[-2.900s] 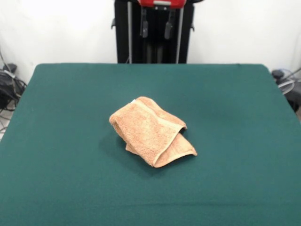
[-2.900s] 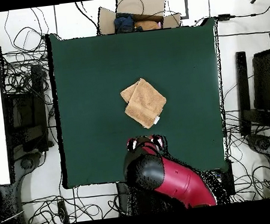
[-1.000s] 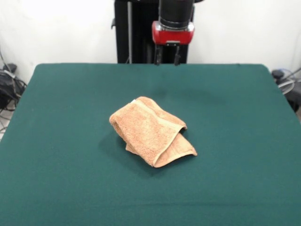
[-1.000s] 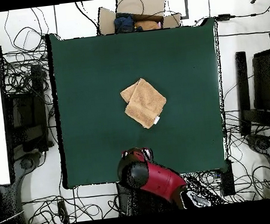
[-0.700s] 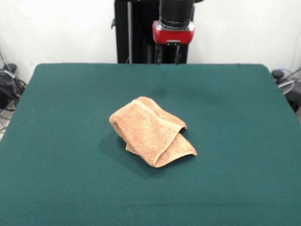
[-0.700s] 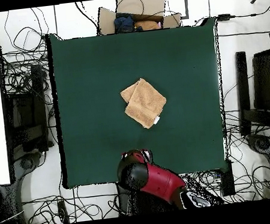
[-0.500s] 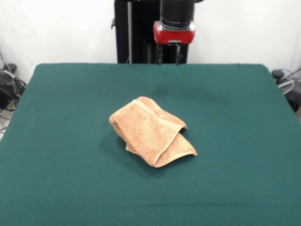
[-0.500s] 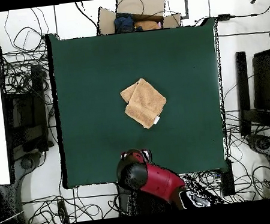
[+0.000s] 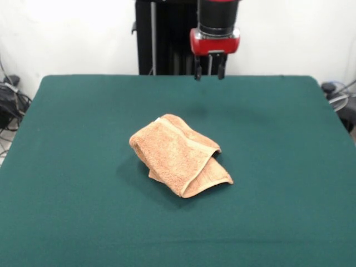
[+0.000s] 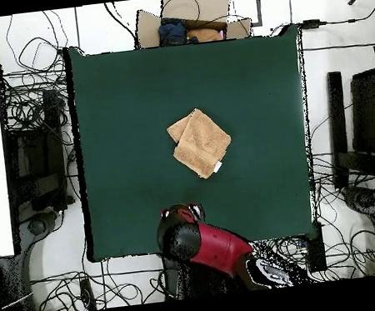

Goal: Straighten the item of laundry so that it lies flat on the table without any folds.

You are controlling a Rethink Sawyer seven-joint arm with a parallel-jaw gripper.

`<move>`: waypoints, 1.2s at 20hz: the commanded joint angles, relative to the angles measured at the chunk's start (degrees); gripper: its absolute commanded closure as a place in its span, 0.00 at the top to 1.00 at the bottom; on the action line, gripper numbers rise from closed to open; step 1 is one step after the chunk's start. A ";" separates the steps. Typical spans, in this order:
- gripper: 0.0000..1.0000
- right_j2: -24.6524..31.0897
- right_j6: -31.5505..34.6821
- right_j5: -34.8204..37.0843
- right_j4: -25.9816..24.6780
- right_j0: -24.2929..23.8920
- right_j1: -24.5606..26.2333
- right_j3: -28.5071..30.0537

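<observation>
Green table [image 9: 67,139] bears folded towel [image 9: 179,154]; only front view shows tool [image 9: 209,73] spread.

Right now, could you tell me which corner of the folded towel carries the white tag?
The towel corner nearest the gripper in the overhead view; its white tag sits there alone.

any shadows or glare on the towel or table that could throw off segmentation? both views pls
Front view: soft shadow hugs the towel on its left and near edges, faint shadow patch on the table under the open gripper, no glare on the felt. Overhead view: towel evenly lit, barely any shadow, white floor around the table is bright.
</observation>
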 commanded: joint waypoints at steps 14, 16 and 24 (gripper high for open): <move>1.00 9.30 15.41 -2.00 -1.44 -3.08 3.67 -1.62; 1.00 9.40 15.40 -2.27 -1.58 -3.23 3.95 -1.52; 1.00 8.34 14.63 -0.83 -1.45 -2.62 3.37 -2.03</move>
